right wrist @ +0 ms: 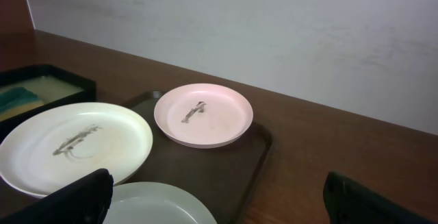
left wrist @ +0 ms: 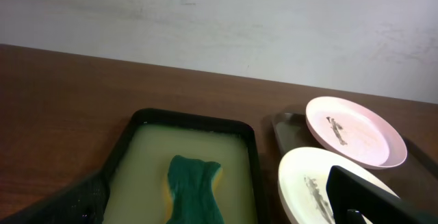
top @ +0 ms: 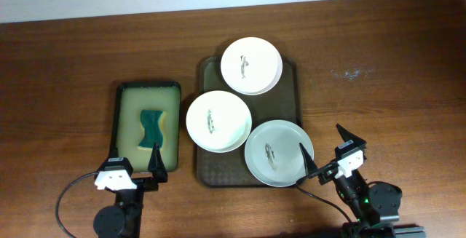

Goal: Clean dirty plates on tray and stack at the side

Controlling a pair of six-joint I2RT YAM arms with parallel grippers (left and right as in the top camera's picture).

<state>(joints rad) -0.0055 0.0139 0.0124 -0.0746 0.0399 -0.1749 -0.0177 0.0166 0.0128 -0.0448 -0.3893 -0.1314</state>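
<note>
Two white plates and a pink one lie on the dark brown tray (top: 288, 96), each with a dark smear at centre: one at the far end (top: 251, 65), one at the left (top: 218, 120), one at the near right (top: 279, 153). My left gripper (top: 135, 159) is open and empty at the near end of the small black-rimmed tray. My right gripper (top: 322, 142) is open and empty beside the near right plate, one finger over its rim. The right wrist view shows the far plate (right wrist: 203, 114), the left plate (right wrist: 75, 142), the near plate (right wrist: 157, 207) and the tray (right wrist: 205, 162).
A smaller black-rimmed tray (top: 120, 121) with a yellowish inside holds a green and yellow sponge (top: 151, 127), also seen in the left wrist view (left wrist: 194, 188). Bare wooden table lies right of the brown tray (top: 378, 85). A light wall runs along the far edge.
</note>
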